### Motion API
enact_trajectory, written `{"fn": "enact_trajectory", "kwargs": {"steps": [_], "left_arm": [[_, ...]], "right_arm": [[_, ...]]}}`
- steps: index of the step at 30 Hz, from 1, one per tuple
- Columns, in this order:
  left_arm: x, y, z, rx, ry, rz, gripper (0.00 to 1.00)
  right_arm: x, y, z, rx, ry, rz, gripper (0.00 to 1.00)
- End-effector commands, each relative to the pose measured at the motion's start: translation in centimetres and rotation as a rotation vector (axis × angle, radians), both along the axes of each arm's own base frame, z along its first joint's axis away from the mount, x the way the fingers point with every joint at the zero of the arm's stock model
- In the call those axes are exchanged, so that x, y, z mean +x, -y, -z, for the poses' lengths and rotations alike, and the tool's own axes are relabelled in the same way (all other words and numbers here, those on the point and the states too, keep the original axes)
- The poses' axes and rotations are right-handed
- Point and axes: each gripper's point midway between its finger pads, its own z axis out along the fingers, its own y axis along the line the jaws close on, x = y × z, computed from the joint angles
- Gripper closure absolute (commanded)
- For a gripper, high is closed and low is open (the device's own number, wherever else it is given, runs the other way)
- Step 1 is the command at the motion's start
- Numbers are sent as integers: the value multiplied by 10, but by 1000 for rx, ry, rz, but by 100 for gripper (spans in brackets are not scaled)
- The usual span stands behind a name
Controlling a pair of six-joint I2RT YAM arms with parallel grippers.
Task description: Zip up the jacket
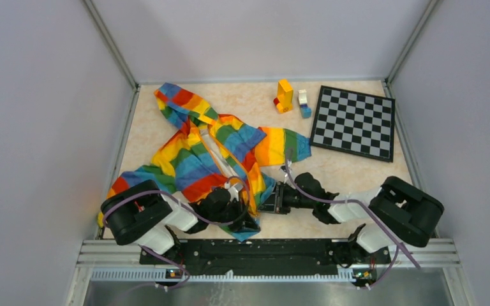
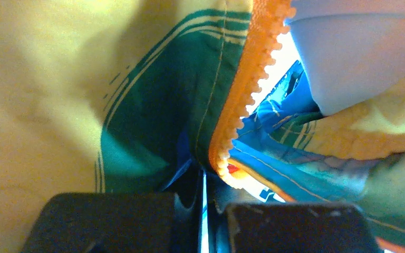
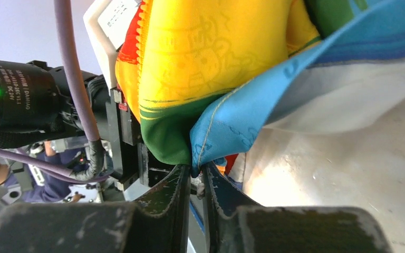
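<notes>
jacket: the rainbow-striped jacket [image 1: 198, 156] lies spread out on the left half of the table [image 1: 351, 172], front side up and not zipped, at least at the bottom

hood: the hood [image 1: 178, 99] points to the far left corner, and the bottom hem is right up against the two arms at the near edge

sleeve: one sleeve [image 1: 284, 145] sticks out flat toward the chessboard [image 1: 354, 122], and its blue cuff stops just short of the board

left claw: the left claw [image 2: 203, 197] is squeezed all the way shut on jacket fabric down at the hem; green and yellow cloth bunches up right over the fingers

zipper strip: the orange zipper strip [image 2: 242, 89] runs up from just beside the left claw's tips, teeth bare and not meshed with the other side

right claw: the right claw [image 3: 196, 174] comes in from the right to the same bottom corner, fingers almost together with only a thin slit; a blue hem corner sits right at the mouth of that slit, but honestly I can't tell if it's actually pinched or just resting there

claws together: from the top view both sit close to each other at the jacket's near hem, the left one half buried in cloth

other stuff: a yellow-and-orange block [image 1: 284, 95] and a small white-and-blue block [image 1: 304, 103] stand near the far edge, just left of the chessboard and well apart from the jacket's body
</notes>
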Motion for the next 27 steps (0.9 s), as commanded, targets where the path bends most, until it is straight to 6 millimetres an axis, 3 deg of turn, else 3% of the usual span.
{"fn": "enact_trajectory", "kwargs": {"steps": [1, 9, 21, 27], "left_arm": [[0, 5, -3, -19, 10, 25, 100], [1, 9, -1, -23, 9, 38, 100], [-1, 11, 5, -36, -7, 45, 100], [-1, 14, 5, -47, -8, 51, 100]], "right_arm": [[9, 6, -10, -39, 72, 27, 85], [5, 11, -16, -34, 83, 15, 83], [4, 29, -27, -88, 120, 51, 56], [-4, 51, -31, -117, 135, 88, 52]]}}
